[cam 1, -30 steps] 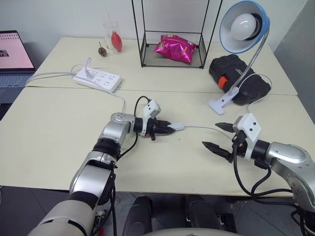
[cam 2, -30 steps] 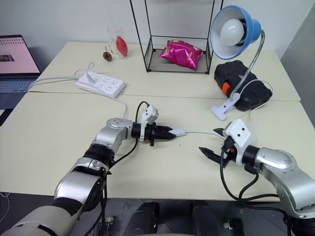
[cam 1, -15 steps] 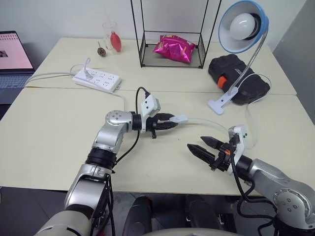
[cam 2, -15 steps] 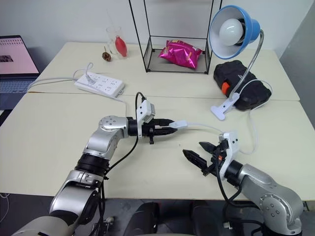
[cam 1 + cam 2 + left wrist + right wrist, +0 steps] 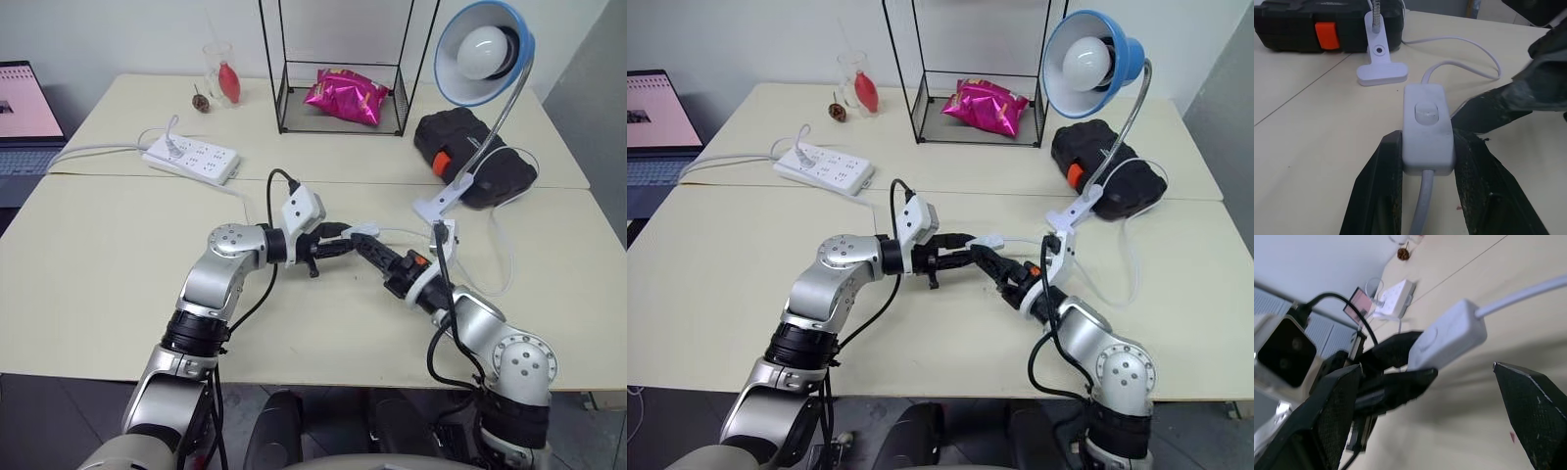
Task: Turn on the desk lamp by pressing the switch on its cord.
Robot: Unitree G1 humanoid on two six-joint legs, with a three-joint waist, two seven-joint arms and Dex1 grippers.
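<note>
Switch (image 5: 1427,127) sits clamped between the left end effector's (image 5: 338,238) two fingers, lifted off the counter (image 5: 118,264), its cord (image 5: 1469,46) running away toward the desk lamp (image 5: 482,54). Right end effector (image 5: 1435,396), fingers spread apart, flanks the switch just beside it.

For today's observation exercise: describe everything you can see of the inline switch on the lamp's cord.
The small white oblong plastic switch has rounded corners and a round button set in its top face. Thin white cord leaves both ends. It is held above the beige table, lying roughly level, clamped at its near end between the left claw's black fingers. The right claw, open, is close beside it.
</note>
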